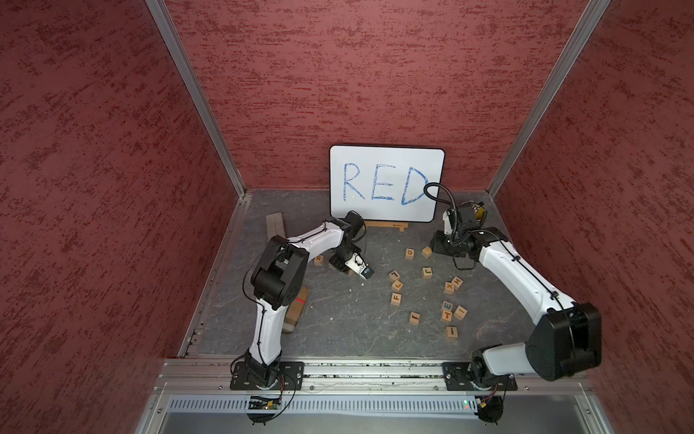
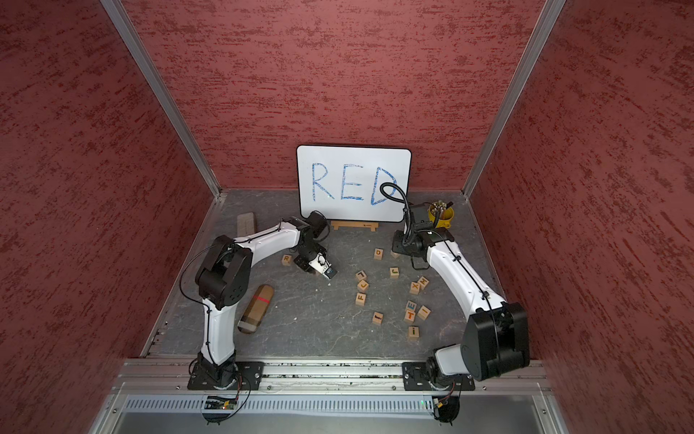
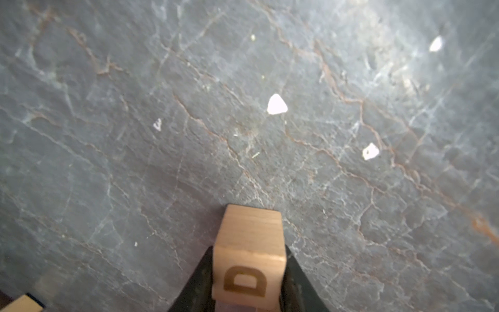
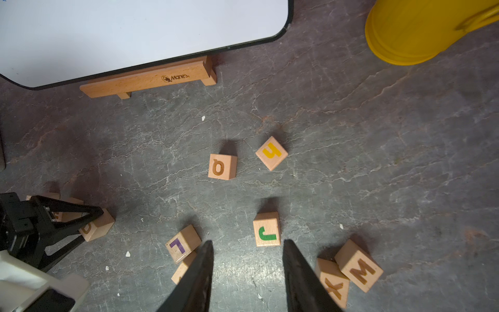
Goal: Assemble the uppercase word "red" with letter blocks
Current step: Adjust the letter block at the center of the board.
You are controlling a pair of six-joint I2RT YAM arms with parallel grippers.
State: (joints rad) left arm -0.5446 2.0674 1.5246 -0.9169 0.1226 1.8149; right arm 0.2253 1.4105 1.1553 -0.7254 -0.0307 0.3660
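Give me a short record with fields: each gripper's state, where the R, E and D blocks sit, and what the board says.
Left gripper: shut on the light-wood cube lettered D
Right gripper: open, empty, over the grey stone-patterned table by the green-J cube
R cube: light-wood, on the table close to the left gripper, not gripped
E cube: light-wood, blue letter, next to the orange-T cube on the right arm's side
Board: white board, blue handwritten RED, propped at the back wall
Word: not yet assembled
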